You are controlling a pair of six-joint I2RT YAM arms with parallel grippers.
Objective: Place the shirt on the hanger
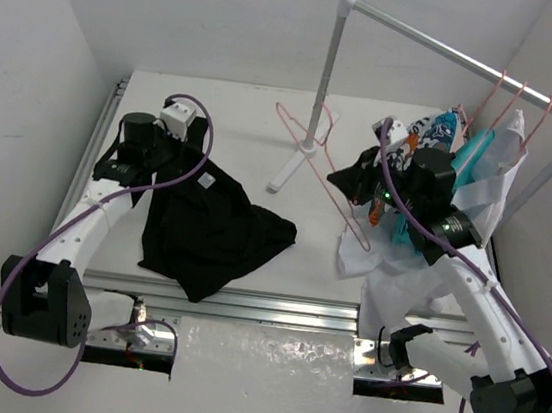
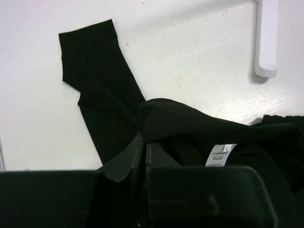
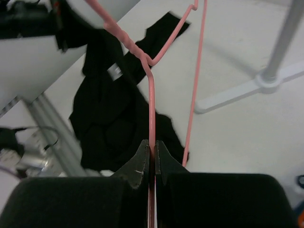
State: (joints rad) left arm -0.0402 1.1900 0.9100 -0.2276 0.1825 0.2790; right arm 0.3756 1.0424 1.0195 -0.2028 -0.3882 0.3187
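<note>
Top external view: I see the soft black long-sleeved cloth shirt [image 1: 215, 227] crumpled on the white table [image 1: 237, 111], with the left fingers [image 2: 127, 160] clamped on it near its neck label. Right fingers [image 3: 137, 167] clamp the thin pink wire hanger [image 3: 152, 95], clear of the shirt. Threading is not yet begun.

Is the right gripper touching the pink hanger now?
Touching. In the right wrist view, the right gripper is shut on the hanger: its pink wire comes out from between the closed jaws.

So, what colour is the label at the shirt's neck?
White with small dark print; the label on the shirt shows best in the left wrist view.
</note>
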